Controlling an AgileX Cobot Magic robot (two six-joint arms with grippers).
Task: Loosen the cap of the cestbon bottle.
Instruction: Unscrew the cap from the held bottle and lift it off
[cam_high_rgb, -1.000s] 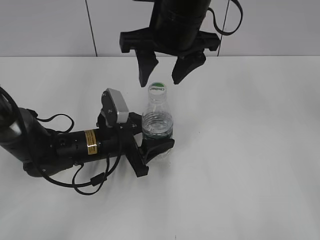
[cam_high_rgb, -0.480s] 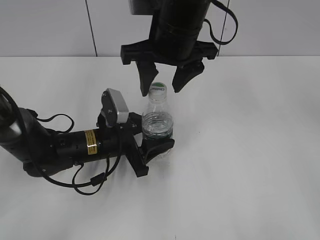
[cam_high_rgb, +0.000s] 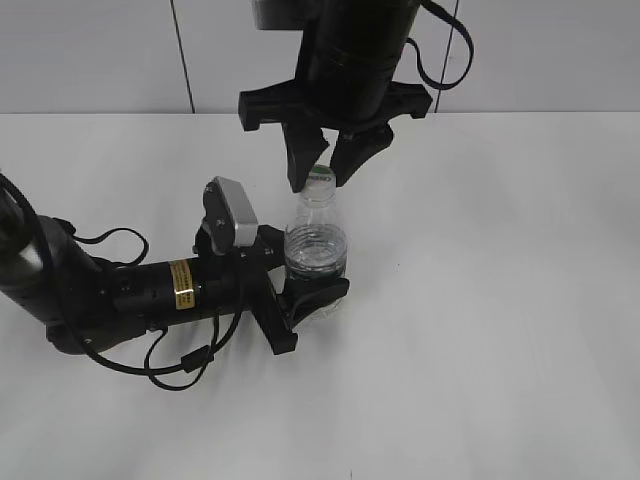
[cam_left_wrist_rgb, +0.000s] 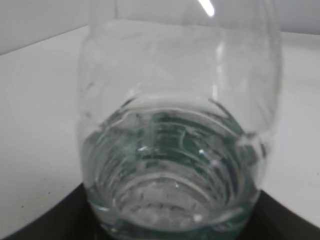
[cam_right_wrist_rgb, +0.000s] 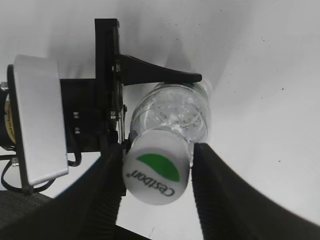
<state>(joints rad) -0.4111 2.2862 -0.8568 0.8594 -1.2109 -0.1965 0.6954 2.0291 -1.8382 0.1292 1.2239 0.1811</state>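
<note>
The cestbon bottle (cam_high_rgb: 315, 255) stands upright on the white counter (cam_high_rgb: 500, 300), its lower body clamped by the left tool (cam_high_rgb: 300, 290). From above, the right tool (cam_right_wrist_rgb: 157, 172) closes narrowly around the cap (cam_right_wrist_rgb: 156, 174), fingers (cam_right_wrist_rgb: 107, 185) touching both sides.

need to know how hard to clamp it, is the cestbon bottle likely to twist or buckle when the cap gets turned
The cestbon bottle looks like thin clear plastic, so it may flex or buckle under a hard squeeze. It seems to hold little water, so it is probably light and apt to spin or tip were the left gripper not around its body. The cap looks smooth, so slipping is possible.
</note>
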